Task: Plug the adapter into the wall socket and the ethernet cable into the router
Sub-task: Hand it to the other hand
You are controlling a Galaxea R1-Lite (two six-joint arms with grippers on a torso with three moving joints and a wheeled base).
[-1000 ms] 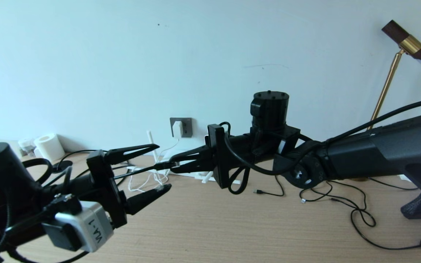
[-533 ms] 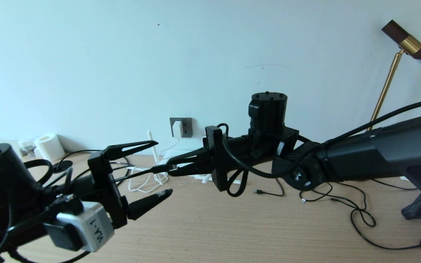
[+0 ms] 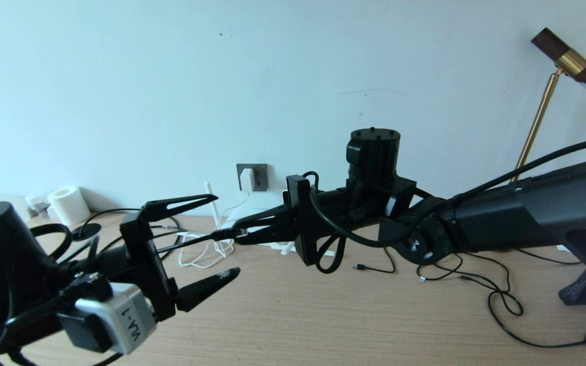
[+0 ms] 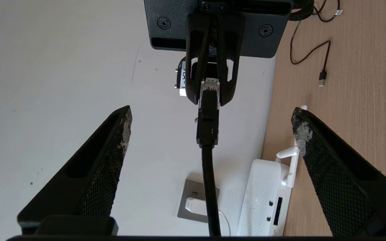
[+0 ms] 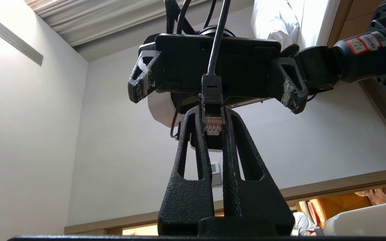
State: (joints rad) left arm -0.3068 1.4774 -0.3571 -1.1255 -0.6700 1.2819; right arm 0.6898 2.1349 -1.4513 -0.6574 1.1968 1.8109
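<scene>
Adapter [image 3: 246, 179] sits in wall socket [image 3: 258, 176], frame centre; right hand [image 3: 239, 233] pinches ethernet cable [image 3: 191, 240], router [image 4: 263, 197] unplugged; left hand [image 3: 214, 236] gapes empty.

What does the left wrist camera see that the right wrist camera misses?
Only the left wrist view shows the router and the wall socket with the adapter plugged in. Only the right wrist view shows the left gripper head-on. Both show the right gripper shut on the ethernet cable plug.
</scene>
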